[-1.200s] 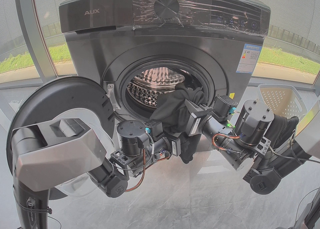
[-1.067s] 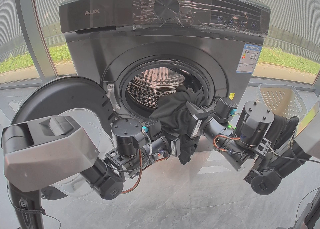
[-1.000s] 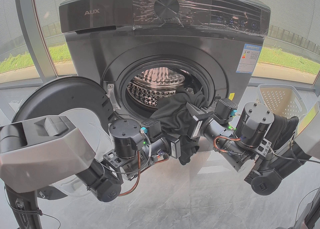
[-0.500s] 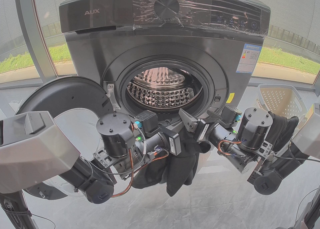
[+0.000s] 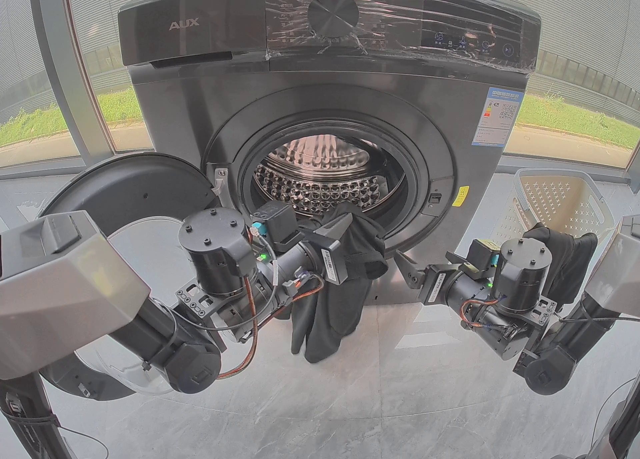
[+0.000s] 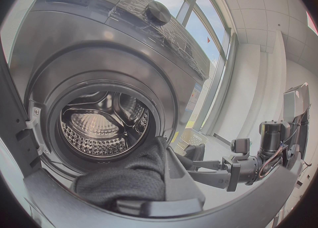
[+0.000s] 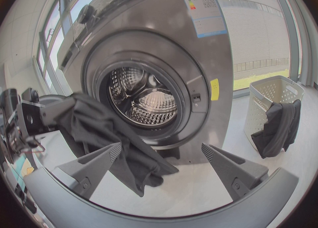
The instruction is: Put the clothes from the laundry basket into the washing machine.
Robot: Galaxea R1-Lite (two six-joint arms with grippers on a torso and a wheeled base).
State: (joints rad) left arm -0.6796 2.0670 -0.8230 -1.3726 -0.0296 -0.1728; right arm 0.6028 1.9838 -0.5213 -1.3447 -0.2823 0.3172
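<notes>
The washing machine stands with its round door swung wide open to the robot's left, and the shiny drum shows bare metal inside. The left gripper is clamped on a black garment right in front of the lower edge of the door opening. The top fold of the cloth bunches between the fingers, and the rest hangs loose in front of the machine, down toward the tiled floor. From the left wrist view the garment sits against the bottom rim of the opening, outside the drum; whether it touches the rim cannot be told. The right gripper is lower and off to the right, in front of the machine's lower right front, with its jaws spread wide and nothing between them. In the right wrist view the right gripper faces the machine, and the hanging garment lies beyond one of its fingers, apart from it. The pale laundry basket stands on the floor to the right of the machine, near the window, and a second dark garment is draped over its near rim, hanging down the outside wall.
</notes>
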